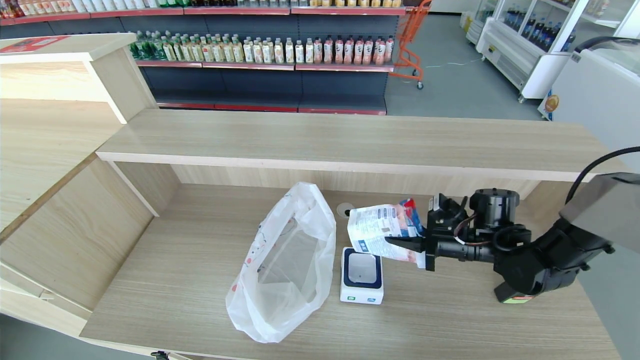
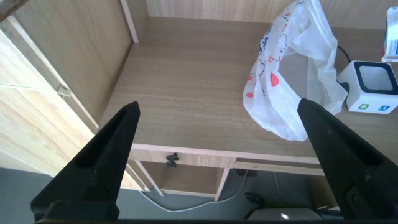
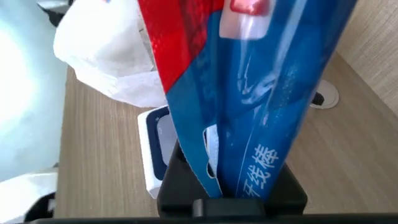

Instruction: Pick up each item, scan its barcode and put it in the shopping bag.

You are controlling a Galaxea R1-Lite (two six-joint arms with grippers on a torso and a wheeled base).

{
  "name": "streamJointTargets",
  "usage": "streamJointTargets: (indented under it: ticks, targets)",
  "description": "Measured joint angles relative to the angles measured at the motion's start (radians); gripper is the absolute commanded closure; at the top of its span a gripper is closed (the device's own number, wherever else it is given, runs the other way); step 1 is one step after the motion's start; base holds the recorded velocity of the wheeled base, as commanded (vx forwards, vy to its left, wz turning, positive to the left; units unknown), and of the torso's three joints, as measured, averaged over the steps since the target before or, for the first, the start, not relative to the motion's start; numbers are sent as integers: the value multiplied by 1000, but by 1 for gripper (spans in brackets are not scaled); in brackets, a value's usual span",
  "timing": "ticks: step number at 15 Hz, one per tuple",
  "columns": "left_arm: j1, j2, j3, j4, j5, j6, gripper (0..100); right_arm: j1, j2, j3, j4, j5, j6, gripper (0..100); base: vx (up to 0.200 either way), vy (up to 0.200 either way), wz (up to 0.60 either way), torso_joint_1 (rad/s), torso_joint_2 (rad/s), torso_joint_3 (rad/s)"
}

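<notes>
My right gripper (image 1: 407, 237) is shut on a flat snack packet (image 1: 382, 230), white on its printed back and blue and red on its front (image 3: 267, 106). It holds the packet in the air just above and behind the white barcode scanner (image 1: 361, 275), printed side facing up. The white plastic shopping bag (image 1: 287, 265) lies open on the counter left of the scanner. My left gripper (image 2: 221, 155) hangs open off the counter's front edge, nothing between its fingers; the shopping bag (image 2: 289, 74) and the scanner (image 2: 372, 87) lie beyond it.
The work surface is a recessed wooden counter (image 1: 175, 280) with a raised ledge (image 1: 350, 140) behind and a wooden side wall (image 1: 75, 240) on the left. A round cable hole (image 1: 345, 209) sits behind the scanner. Store shelves of bottles (image 1: 260, 50) stand beyond.
</notes>
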Motion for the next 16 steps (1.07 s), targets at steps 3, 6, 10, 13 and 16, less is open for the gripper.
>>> streamJointTargets:
  ticks: [3,6,10,13,16]
  targets:
    - [0,0,0,0,0,0,0,-50,-214,88,133,-101,427,100,0,0,0,0,0,0]
    - [0,0,0,0,0,0,0,-114,-398,129,604,-222,502,100,0,0,0,0,0,0]
    - [0,0,0,0,0,0,0,-138,-562,199,745,-275,575,100,0,0,0,0,0,0]
    - [0,0,0,0,0,-3,0,-136,-621,220,746,-275,621,100,0,67,0,1,-1,1]
    - [0,0,0,0,0,-5,0,-129,-652,219,748,-277,715,100,0,200,0,2,1,2]
